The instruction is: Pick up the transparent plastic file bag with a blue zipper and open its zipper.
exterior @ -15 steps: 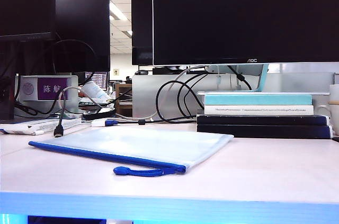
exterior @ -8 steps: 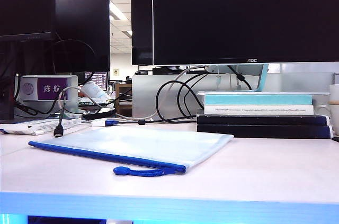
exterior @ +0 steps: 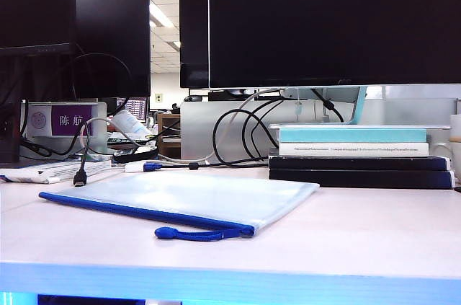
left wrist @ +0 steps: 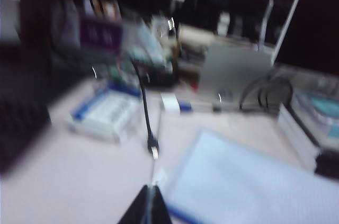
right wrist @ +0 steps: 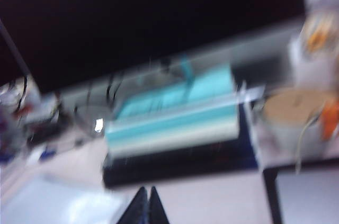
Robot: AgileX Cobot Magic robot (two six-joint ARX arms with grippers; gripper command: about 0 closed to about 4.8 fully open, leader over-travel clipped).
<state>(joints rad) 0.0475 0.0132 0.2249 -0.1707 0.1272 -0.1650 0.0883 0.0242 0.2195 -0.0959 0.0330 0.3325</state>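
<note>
Translucent whitish plastic, mesh-textured: the transparent plastic file bag (exterior: 194,200) lies flat on the table (exterior: 374,233) in the exterior view. The blue zipper (exterior: 137,211) runs along the bag's near long edge, its cord pull and knob lying at the right end of that edge. Long axis of the bag goes left to right, slightly slanted. Neither of my arms shows in this view. The stacked books (exterior: 356,153) sit behind and to the right of the bag, apart from it; the black USB cable (exterior: 81,171) hangs near the bag's far left corner.

Left wrist view, blurred. My left gripper (left wrist: 149,211) shows only as two dark tips pressed together, nothing between them: closed and empty. The bag (left wrist: 249,187) lies just ahead of the tips and off to my right, one corner nearest. The cable plug (left wrist: 152,147) hangs straight ahead of the tips.

Right wrist view, also blurred. My right gripper (right wrist: 144,208) is likewise two tips shut together, holding nothing. The bag (right wrist: 58,205) lies low and to my left; the books (right wrist: 175,123) are straight ahead.

Judgement: the bag sits between my two hands, each short of it and above the table. Zipper pull lies toward my right hand's side, so right seems better placed for the pull and left for pinning or lifting the bag. Both hands must open first.
</note>
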